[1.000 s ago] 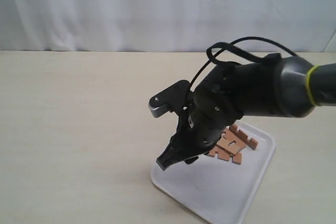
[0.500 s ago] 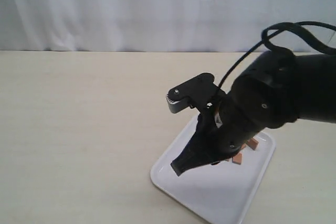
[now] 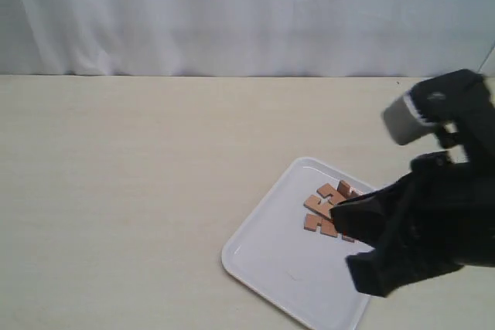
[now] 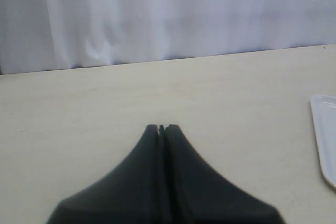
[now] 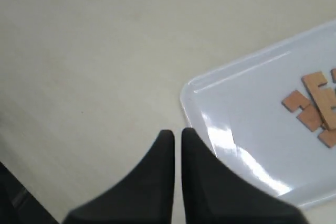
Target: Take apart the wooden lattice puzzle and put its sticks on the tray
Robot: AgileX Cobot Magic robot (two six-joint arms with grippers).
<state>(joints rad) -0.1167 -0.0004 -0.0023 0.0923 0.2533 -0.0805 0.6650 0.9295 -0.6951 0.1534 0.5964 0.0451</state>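
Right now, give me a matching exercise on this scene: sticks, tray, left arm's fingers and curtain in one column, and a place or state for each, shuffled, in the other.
Column one
1. sticks
2. tray
3. left arm's fingers
4. curtain

Column two
A. hanging behind the table
B. pressed together, holding nothing
C. glossy white, resting on the table
D. light brown, heaped on the tray

Pairs: 1-D, 2-C, 3-B, 4-A

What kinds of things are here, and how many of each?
Tray: 1
Pile of sticks: 1 (sticks overlap, partly hidden, uncountable)
Claws: 2, left claw and right claw
Total: 4
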